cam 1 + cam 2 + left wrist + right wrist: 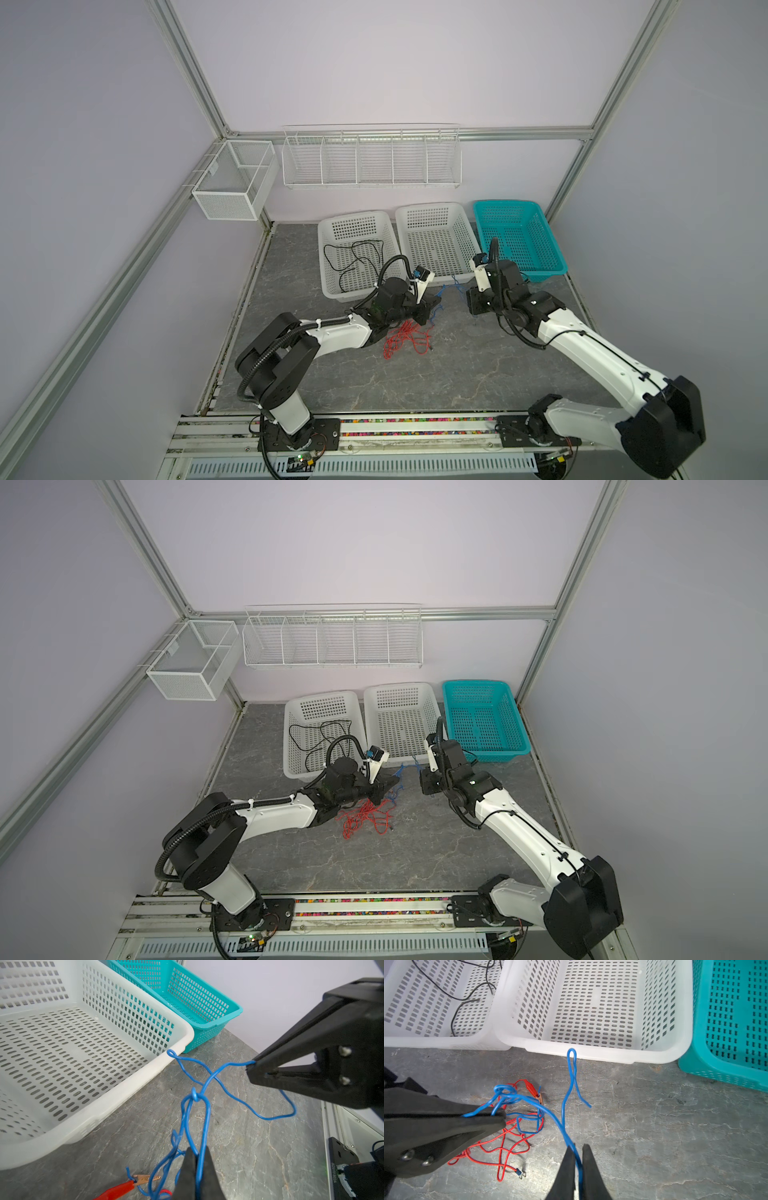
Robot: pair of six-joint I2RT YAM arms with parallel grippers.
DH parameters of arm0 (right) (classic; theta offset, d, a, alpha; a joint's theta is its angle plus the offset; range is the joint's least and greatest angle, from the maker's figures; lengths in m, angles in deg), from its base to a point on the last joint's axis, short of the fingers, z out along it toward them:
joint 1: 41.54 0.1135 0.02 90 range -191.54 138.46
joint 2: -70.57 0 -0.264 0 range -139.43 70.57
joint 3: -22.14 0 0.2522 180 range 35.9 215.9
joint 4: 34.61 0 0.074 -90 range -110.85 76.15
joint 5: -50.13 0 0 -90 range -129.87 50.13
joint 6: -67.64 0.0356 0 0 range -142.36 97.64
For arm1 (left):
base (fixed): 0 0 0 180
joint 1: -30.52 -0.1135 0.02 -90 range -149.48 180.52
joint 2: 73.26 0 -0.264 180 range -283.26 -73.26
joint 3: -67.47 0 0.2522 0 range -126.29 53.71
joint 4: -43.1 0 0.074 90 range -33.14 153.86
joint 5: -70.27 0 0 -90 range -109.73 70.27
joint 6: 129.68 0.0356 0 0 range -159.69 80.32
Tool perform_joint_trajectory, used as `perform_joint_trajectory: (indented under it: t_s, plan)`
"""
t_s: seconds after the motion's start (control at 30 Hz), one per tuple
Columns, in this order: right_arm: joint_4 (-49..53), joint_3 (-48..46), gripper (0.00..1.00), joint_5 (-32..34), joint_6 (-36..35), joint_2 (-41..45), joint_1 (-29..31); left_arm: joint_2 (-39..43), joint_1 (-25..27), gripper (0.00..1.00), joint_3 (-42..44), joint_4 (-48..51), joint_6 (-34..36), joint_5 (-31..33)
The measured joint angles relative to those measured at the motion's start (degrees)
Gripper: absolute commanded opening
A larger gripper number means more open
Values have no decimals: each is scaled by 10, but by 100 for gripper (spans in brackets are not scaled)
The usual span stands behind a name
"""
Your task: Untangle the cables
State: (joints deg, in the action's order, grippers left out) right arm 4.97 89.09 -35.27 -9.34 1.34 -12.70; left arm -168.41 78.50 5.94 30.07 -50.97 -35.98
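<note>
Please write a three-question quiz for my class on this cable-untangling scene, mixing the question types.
1. True or false: the black cable lies in the left white basket.
2. Which cable do the left claw and the right claw both grip? A red, B blue, C black.
3. Fill in: the red cable lies on the ____.
Key: 1 true. 2 B, the blue cable. 3 table.

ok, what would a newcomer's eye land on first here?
The knotted blue cable strung between the left gripper and right gripper, both pinching it, in front of the middle white basket. Then the red cable heaped on the table beside the left gripper, and a black cable lying in the left white basket.
</note>
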Motion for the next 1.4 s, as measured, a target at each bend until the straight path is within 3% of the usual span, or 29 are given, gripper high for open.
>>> perform_joint_trajectory:
  t_s: [0.07, 0.2, 0.5, 0.83, 1.03, 1.2, 1.4]
  plan:
    - [-4, -2, 12, -13, -7, 0, 1, 0, -2, 0, 0, 4, 0, 1]
    - [-14, -2, 12, -22, -23, -2, 10, 0, -5, 21, -3, 19, 0, 0]
    - [-19, -2, 10, -1, -34, -28, 24, 19, -5, 40, -3, 38, 10, 2]
    - [-31, -5, 6, 0, -32, -21, 24, 44, -20, 46, 7, 21, 5, 10]
    - [-39, -10, 6, -31, -20, 22, 11, 44, -38, 45, 59, -5, 8, 3]
    - [-38, -10, 6, -60, -10, 26, 4, 44, -38, 46, 61, 9, 36, -8]
    - [-39, -10, 6, -101, -1, 26, 1, 46, -37, 47, 96, -39, 56, -27]
